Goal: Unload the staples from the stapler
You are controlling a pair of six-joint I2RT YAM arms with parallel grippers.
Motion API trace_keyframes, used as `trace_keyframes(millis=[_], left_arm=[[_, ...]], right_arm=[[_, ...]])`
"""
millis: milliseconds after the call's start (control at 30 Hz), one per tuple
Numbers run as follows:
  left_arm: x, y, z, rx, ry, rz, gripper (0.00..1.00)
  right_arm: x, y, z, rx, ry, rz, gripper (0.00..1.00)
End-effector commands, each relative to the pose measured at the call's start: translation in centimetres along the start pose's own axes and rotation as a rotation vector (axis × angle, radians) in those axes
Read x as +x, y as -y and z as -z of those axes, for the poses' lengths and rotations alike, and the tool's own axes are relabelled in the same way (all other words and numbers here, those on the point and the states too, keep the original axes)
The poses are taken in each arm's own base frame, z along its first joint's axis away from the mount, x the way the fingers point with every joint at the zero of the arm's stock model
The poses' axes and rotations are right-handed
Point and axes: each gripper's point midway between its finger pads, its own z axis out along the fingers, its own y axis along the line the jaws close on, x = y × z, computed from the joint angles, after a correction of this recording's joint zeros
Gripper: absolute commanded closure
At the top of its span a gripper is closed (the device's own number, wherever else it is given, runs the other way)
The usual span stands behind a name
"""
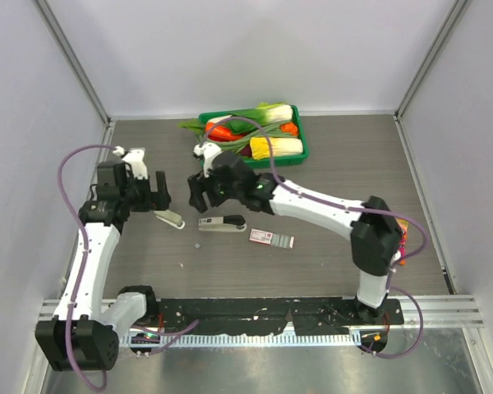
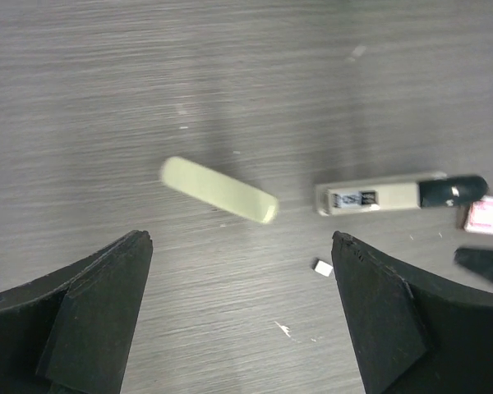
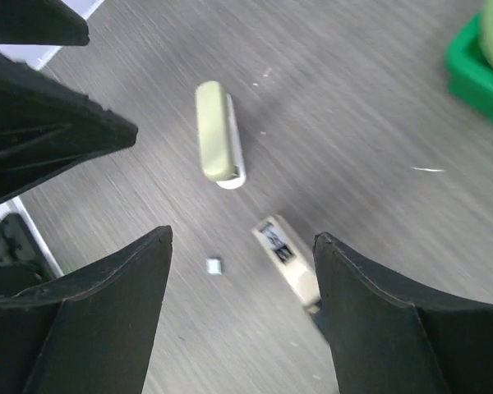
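Top view: the stapler (image 1: 222, 223) is lying flat on the table (image 1: 337, 176), long axis left-right, black end pointing right. It is sitting nearer the right gripper (image 1: 199, 194) than the left gripper (image 1: 158, 195).

Left wrist: jaws standing spread, empty; stapler lying right of the gap.

Right wrist: jaws spread, empty; stapler running diagonally under one finger. What look like staples (image 3: 214, 265) are lying loose.

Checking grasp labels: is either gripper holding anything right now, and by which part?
Nothing is held. The left gripper and right gripper both stand open above the table; the stapler and a pale loose piece lie on it, untouched.
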Motion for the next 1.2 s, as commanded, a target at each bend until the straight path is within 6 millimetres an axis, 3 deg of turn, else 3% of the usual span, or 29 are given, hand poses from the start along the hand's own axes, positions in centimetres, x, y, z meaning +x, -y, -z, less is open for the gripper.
trace_keyframes(millis=[0,33,133,367,700,900,1033,1167], left_arm=[[-0.1,3.1,-0.9,0.03,0.03,-0.15,0.05],[0.4,4.2,-1.1,0.042,0.028,-0.199,0.05],[0.8,4.6,-1.5,0.057,0.02,-0.209,0.05],[2.0,6.2,-1.9,0.117,-0.03,-0.28,0.05],[3.5,6.4,-2.2,0.141,-0.068,-0.335,0.04],[3.4,6.6,-2.0,0.149,-0.061,-0.343,0.04],[3.8,6.5,-2.2,0.15,-0.069,-0.342,0.04],[4.6,6.5,-2.3,0.145,-0.081,-0.368,0.04]], right_arm=[[3.0,2.8,2.8,-0.075,-0.073,0.177,0.25],[5.6,4.0,3.1,-0.055,-0.135,0.196,0.25],[8.5,6.1,4.0,-0.007,-0.202,0.257,0.24],[9.5,6.6,3.6,-0.007,-0.225,0.282,0.24],[10.9,8.1,1.6,0.032,-0.286,0.345,0.25],[11.0,8.4,0.5,0.055,-0.288,0.387,0.27],[11.3,8.2,0.0,0.048,-0.283,0.375,0.32],[11.4,8.2,-0.2,0.049,-0.281,0.354,0.48]])
